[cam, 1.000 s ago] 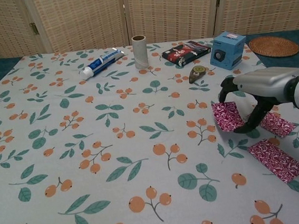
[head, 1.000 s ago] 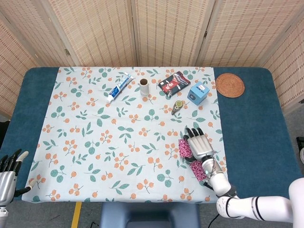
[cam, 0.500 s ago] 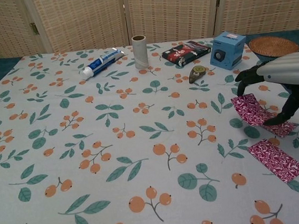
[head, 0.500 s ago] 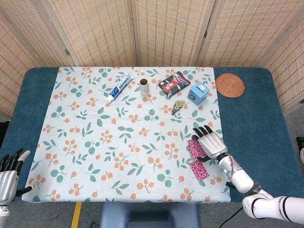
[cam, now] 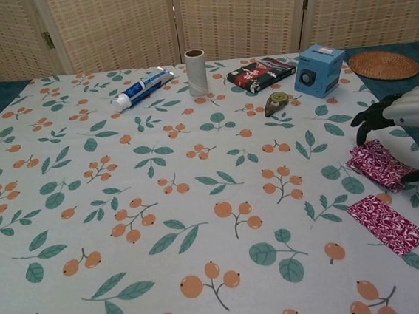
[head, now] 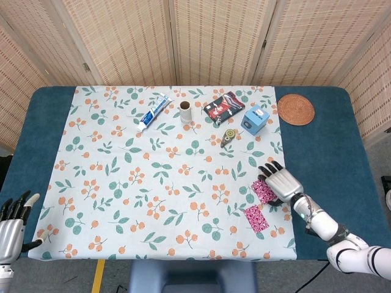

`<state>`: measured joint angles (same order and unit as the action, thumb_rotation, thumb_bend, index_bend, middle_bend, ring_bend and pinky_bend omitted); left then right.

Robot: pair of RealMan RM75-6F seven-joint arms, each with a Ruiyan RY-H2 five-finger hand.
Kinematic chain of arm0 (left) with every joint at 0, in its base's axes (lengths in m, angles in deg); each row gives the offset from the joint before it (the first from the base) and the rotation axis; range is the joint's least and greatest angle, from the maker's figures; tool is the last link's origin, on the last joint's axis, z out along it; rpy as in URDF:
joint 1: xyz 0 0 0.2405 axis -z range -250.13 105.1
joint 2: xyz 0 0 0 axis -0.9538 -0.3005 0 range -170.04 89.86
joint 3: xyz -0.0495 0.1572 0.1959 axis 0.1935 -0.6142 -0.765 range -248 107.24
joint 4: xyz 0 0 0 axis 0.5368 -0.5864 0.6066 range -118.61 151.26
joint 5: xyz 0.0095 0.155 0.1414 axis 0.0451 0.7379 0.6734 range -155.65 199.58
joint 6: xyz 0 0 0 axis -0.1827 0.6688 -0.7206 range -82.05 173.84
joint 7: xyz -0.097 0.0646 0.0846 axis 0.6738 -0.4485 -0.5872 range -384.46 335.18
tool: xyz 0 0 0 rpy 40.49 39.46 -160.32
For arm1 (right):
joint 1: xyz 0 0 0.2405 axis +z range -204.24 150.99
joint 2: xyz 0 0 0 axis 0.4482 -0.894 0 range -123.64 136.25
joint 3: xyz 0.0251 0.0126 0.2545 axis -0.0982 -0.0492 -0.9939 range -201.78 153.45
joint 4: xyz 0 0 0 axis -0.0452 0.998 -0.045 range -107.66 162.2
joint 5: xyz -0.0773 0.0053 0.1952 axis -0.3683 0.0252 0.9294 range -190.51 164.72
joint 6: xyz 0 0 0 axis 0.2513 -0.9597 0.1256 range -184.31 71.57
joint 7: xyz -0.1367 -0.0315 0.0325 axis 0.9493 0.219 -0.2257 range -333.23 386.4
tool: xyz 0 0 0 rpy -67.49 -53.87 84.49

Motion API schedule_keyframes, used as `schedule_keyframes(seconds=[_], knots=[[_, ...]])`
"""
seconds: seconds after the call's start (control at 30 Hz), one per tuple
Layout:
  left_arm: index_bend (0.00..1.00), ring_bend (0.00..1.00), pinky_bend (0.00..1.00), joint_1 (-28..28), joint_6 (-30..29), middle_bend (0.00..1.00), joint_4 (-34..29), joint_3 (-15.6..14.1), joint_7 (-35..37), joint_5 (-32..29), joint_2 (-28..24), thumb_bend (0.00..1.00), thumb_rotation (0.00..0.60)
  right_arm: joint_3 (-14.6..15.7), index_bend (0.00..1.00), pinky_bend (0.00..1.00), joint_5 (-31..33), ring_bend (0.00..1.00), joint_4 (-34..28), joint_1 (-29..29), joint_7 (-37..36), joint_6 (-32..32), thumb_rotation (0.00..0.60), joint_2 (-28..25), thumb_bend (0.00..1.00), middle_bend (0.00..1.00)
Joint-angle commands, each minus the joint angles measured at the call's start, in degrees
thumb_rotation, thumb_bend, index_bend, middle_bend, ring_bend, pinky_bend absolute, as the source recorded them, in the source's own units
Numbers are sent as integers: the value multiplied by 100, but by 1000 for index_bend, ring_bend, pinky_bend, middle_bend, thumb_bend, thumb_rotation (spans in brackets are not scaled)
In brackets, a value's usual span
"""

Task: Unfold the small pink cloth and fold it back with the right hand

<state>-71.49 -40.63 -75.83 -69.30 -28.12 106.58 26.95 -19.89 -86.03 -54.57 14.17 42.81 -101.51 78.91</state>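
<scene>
The right hand (cam: 406,119) is seen shifted toward the tablecloth's (head: 153,183) right edge since a second ago, fingers (cam: 366,121) curled over and touching the pink cloth (cam: 376,165). One cloth section (cam: 387,224) is left flat near the front-right corner. The left hand (head: 11,224) is held released, fingers apart, off the front-left corner.

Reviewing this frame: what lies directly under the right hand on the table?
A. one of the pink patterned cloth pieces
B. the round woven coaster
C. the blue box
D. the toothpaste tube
A: the right hand sits over a pink cloth piece, its fingers reaching onto it, while a second pink piece lies apart, nearer the table's front edge; whether the cloth is actually gripped is unclear.
</scene>
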Motion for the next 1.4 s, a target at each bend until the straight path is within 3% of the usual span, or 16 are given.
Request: schedule_keyframes(seconds=[0.03, 0.57, 0.83, 1.23, 1.4], knots=[[145, 142, 0, -8, -6, 78, -14, -2, -12, -8, -3, 291, 600, -7, 251, 0, -212, 0, 94, 22, -217, 84, 468, 59, 267, 96], [145, 143, 0, -35, -39, 78, -43, -5, -38, -7, -19, 291, 600, 18, 250, 0, -672, 0, 400, -97, -632, 88, 467, 154, 267, 94], [145, 142, 0, -36, -43, 78, -41, -2, -38, -3, -18, 290, 600, -26, 183, 0, -725, 0, 405, -136, -678, 81, 468, 150, 267, 91], [145, 142, 0, -32, -44, 78, -36, 6, -29, 3, -21, 291, 600, -67, 139, 0, -663, 0, 314, -210, -570, 94, 468, 54, 267, 89], [145, 142, 0, -31, -52, 78, -53, 17, -32, -4, -38, 291, 600, -93, 139, 0, -815, 0, -37, -323, -643, -204, 467, -127, 268, 88]])
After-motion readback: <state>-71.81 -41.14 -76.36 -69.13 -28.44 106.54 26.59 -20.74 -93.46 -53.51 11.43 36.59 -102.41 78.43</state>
